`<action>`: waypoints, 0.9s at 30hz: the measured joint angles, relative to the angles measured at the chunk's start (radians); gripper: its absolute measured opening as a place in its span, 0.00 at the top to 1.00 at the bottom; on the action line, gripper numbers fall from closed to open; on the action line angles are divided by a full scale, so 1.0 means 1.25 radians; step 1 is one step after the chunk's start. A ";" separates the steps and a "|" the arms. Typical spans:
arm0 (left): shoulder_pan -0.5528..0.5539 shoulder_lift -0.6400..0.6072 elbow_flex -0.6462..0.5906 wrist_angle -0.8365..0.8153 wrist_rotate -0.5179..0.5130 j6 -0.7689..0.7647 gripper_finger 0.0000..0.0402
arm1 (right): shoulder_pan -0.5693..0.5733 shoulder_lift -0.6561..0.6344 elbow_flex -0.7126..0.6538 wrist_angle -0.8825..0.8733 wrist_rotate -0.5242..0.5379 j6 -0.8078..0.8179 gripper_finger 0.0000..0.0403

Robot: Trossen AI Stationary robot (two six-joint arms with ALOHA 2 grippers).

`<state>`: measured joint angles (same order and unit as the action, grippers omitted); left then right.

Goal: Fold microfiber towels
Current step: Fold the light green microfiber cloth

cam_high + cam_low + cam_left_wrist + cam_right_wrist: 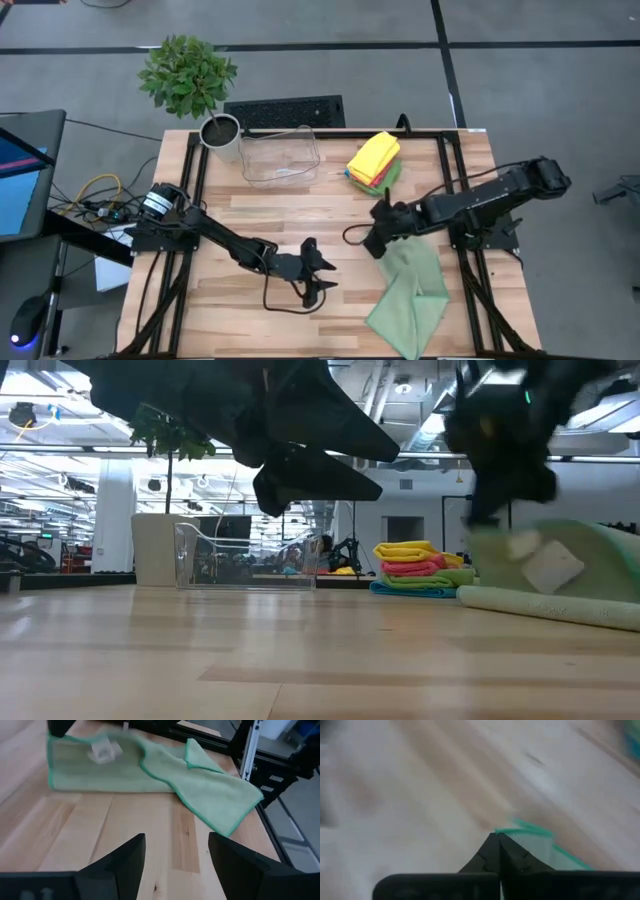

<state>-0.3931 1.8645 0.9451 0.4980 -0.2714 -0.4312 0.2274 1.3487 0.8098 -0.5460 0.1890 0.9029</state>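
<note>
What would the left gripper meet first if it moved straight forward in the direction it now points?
Probably the pale green towel: the open left gripper faces it across bare table.

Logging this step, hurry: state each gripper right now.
Left gripper: open, holding nothing, over bare table.
Right gripper: shut on the pale green towel, pinching its edge.

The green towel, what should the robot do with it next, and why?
Probably carry the pinched edge across to fold it. The right pincer is shut on a corner of the pale green towel, which lies rumpled and only partly folded on the table. The left pincer waits open beside it.
</note>
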 joint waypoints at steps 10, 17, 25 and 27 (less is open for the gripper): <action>0.008 0.000 -0.001 0.049 -0.088 0.172 0.48 | 0.121 0.001 0.083 0.115 0.059 -0.028 0.97; 0.004 -0.001 0.000 0.155 -0.072 0.377 0.48 | 0.161 0.073 0.084 0.157 0.078 -0.002 0.97; 0.045 0.001 -0.001 0.116 -0.047 0.456 0.44 | 0.185 0.136 0.120 0.198 0.057 -0.020 0.97; 0.055 0.001 -0.001 0.099 -0.022 0.462 0.42 | 0.188 0.138 0.130 0.187 0.057 -0.037 0.97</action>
<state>-0.3250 1.8656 0.9443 0.6223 -0.2989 0.1459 0.4619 1.5210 0.9725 -0.3121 0.2602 0.8569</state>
